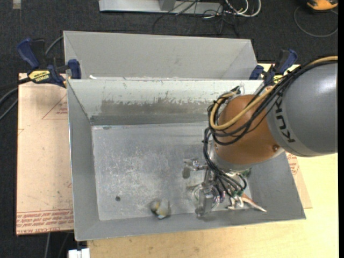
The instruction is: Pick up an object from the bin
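My gripper (pixel 205 199) is low over the bin floor near the front wall, right of the middle. A small pale lump with a yellowish patch (pixel 160 208) lies on the floor to its left, a short way off and apart from it. Just right of the gripper a thin pointed thing, orange and white (pixel 248 202), lies against the front right of the floor, partly hidden by the gripper and its cables. I cannot tell whether anything is held in the gripper.
The arm and its orange cover hang over the right half of the bin and hide the floor beneath. A small dark speck sits on the floor at the left. The bin's front wall is close to the gripper.
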Motion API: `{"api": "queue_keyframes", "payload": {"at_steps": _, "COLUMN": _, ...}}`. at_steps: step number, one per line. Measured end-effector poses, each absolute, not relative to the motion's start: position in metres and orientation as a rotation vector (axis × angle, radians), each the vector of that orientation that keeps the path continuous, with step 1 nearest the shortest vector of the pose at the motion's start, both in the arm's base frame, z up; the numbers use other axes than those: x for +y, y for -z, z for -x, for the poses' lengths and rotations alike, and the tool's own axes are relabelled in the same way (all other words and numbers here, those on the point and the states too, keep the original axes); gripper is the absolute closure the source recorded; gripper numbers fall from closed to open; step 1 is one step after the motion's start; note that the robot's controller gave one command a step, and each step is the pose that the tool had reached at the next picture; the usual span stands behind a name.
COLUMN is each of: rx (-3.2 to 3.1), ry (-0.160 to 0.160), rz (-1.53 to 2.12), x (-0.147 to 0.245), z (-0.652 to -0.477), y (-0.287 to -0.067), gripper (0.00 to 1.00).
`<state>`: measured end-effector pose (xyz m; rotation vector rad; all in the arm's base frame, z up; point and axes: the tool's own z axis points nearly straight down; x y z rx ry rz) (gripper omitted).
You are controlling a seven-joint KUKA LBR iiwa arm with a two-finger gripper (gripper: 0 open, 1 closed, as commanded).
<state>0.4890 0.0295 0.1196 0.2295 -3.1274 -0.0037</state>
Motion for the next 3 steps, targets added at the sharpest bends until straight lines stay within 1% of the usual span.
{"api": "queue_keyframes", "payload": {"at_steps": 1, "rx": -3.098, "ry": 0.004, "rz": -0.557, "x": 0.037, "z": -0.492, "y": -0.091, "gripper": 0.0}}
{"api": "queue_keyframes", "payload": {"at_steps": 2, "rx": -3.138, "ry": 0.004, "rz": -0.053, "x": -0.032, "z": -0.497, "y": -0.089, "gripper": 0.0}}
{"api": "queue_keyframes", "payload": {"at_steps": 3, "rx": -3.145, "ry": 0.006, "rz": -0.193, "x": -0.021, "z": -0.525, "y": -0.07, "gripper": 0.0}}
